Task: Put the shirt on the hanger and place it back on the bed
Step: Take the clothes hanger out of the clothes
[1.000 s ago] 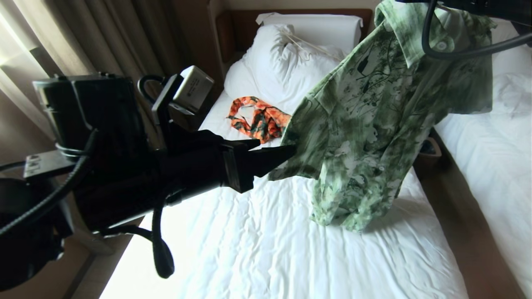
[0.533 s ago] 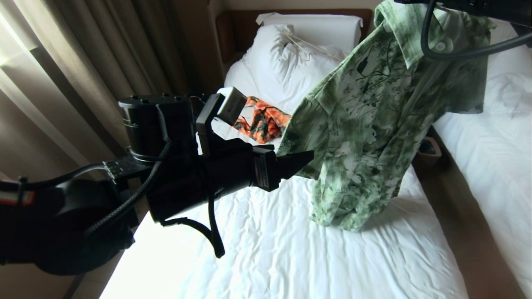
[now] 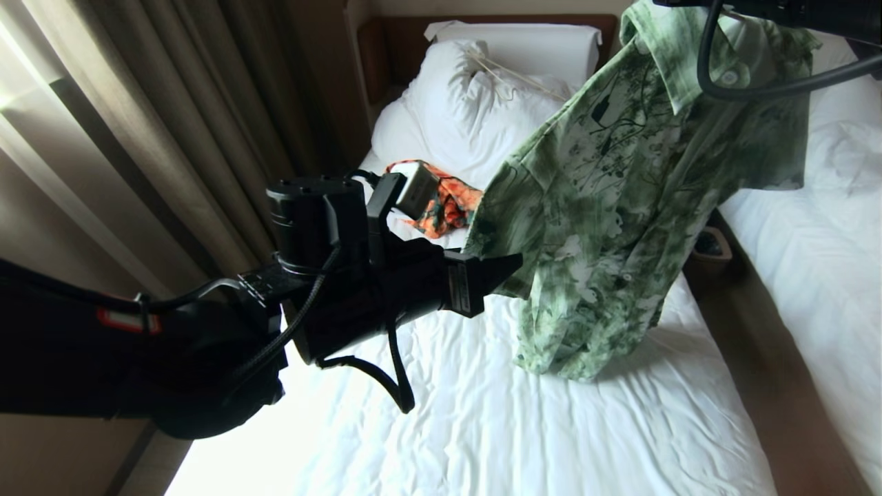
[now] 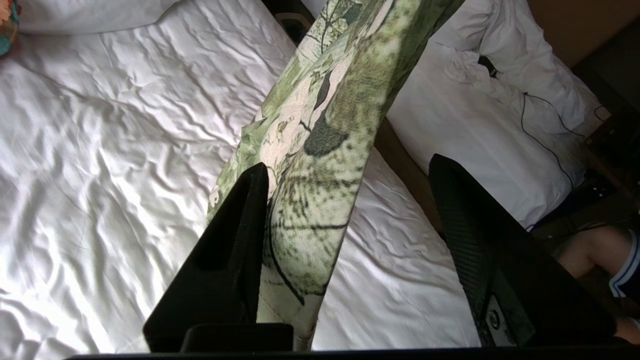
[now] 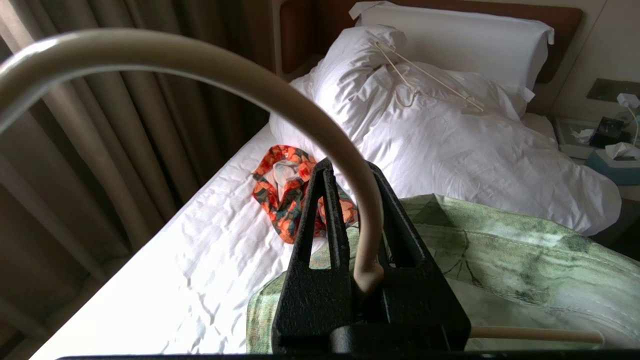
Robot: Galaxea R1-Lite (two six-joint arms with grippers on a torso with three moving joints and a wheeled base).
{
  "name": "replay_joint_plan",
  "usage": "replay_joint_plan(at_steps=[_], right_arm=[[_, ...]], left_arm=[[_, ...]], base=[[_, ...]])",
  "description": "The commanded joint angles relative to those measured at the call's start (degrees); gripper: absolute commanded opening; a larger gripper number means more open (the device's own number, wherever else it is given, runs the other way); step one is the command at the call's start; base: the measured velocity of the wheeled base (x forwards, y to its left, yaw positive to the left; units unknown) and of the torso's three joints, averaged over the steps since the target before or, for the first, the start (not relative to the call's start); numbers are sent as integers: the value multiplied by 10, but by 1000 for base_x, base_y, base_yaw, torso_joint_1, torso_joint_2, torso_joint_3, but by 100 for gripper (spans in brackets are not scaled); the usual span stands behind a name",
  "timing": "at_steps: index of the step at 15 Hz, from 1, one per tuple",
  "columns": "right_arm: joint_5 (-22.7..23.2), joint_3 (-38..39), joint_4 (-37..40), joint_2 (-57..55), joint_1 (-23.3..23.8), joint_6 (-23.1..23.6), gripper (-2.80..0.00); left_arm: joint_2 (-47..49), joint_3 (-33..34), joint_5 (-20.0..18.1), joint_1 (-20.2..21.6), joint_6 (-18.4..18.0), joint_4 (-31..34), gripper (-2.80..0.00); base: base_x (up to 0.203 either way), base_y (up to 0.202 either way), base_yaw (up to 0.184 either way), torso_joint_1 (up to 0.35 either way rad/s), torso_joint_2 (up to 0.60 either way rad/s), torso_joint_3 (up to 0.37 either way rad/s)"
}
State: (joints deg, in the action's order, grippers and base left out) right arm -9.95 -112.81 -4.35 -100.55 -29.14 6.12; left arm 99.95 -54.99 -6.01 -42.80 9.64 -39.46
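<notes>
In the head view, the green floral shirt (image 3: 620, 200) is hanging in the air above the bed (image 3: 482, 413), suspended from the upper right where the right arm's dark body and cable are crossing the frame's top edge. Its lower hem is dangling over the wrinkled white sheet. The left gripper (image 3: 506, 265) is reaching in from the left, its black tips meeting the shirt's left sleeve edge. Farther off, an orange, black and teal garment (image 3: 448, 203) is lying on the sheet just in front of the bunched white duvet (image 3: 468, 117), and a second cream hanger (image 3: 513, 77) is resting on the duvet below the pillow (image 3: 524, 45). Brown curtains (image 3: 172, 124) are hanging at the left; a second white bed (image 3: 820, 262) is lying at the right.

In the left wrist view, the left gripper (image 4: 350, 175) is standing with its jaws parted, a fold of the shirt (image 4: 320, 150) running between them and lying against one finger (image 4: 235, 250) while the other stands clear of the cloth. A person's leg (image 4: 595, 250) is showing beside the second bed.

In the right wrist view, the right gripper (image 5: 350, 175) is clamped tight on the hanger (image 5: 365, 220) at the base of its curved cream hook, with the shirt's collar (image 5: 475, 250) spreading just beneath it. The bed, duvet and patterned garment are lying beyond.
</notes>
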Motion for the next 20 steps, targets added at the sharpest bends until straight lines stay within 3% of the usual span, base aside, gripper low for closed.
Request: replay_joint_plan(at_steps=[1,14,20], right_arm=[[-1,0,0,-1,0,1,-280],[-3,0,0,11,13,3,-280],[-2,0,0,14,32,3,-280]], left_arm=[[3,-2,-1,0,1,-2,-280],[-50,97,28,5,7,-14,-280],[-32,122,22,40,17,-17,-280]], base=[[0,0,0,0,0,0],[0,0,0,0,0,0],[0,0,0,0,0,0]])
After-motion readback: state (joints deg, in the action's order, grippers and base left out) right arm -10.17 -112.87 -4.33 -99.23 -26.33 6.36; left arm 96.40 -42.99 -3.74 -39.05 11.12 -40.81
